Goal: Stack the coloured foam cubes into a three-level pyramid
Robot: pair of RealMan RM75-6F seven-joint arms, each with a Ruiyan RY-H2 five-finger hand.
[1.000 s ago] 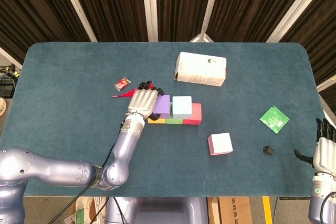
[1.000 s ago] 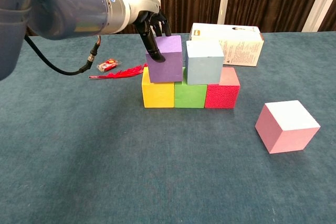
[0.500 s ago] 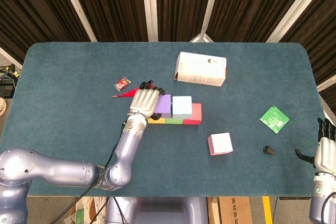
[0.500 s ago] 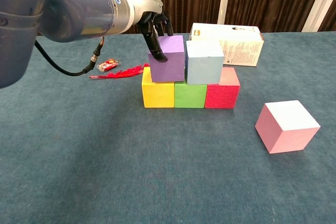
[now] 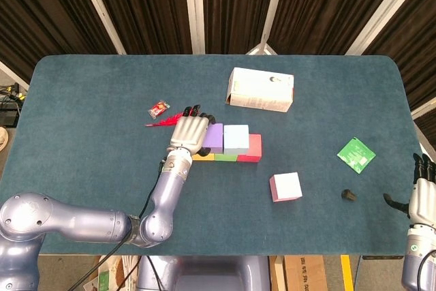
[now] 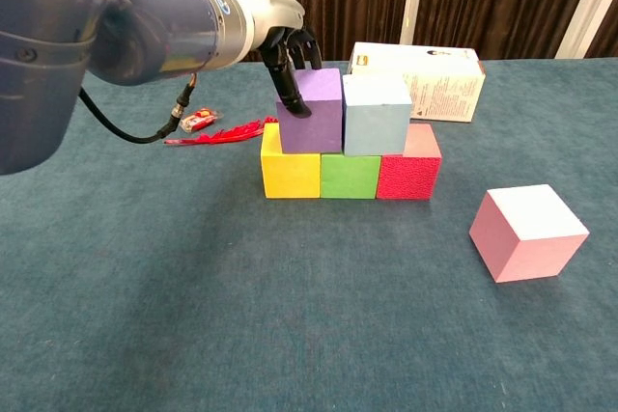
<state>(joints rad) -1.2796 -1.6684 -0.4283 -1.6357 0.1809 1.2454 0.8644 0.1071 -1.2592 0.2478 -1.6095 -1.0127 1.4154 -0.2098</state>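
A yellow cube [image 6: 290,173], a green cube [image 6: 350,176] and a red cube [image 6: 407,176] form a row on the table. On top sit a purple cube [image 6: 314,123] [image 5: 215,138] and a light blue cube [image 6: 377,113] [image 5: 236,137], side by side. My left hand [image 6: 285,45] [image 5: 189,133] grips the purple cube at its left side, one finger down its front face and the others behind. A pink cube [image 6: 526,232] [image 5: 286,187] lies alone to the right. My right hand [image 5: 422,192] hangs at the table's right edge, fingers apart, holding nothing.
A white carton [image 5: 261,90] lies behind the stack. A red wrapper [image 5: 159,108] and a thin red strip [image 6: 217,132] lie to the left of the cubes. A green packet [image 5: 356,155] and a small black piece [image 5: 348,195] are at the right.
My left hand has shifted the purple cube a little to the right, up against the light blue cube. The right hand has barely moved.
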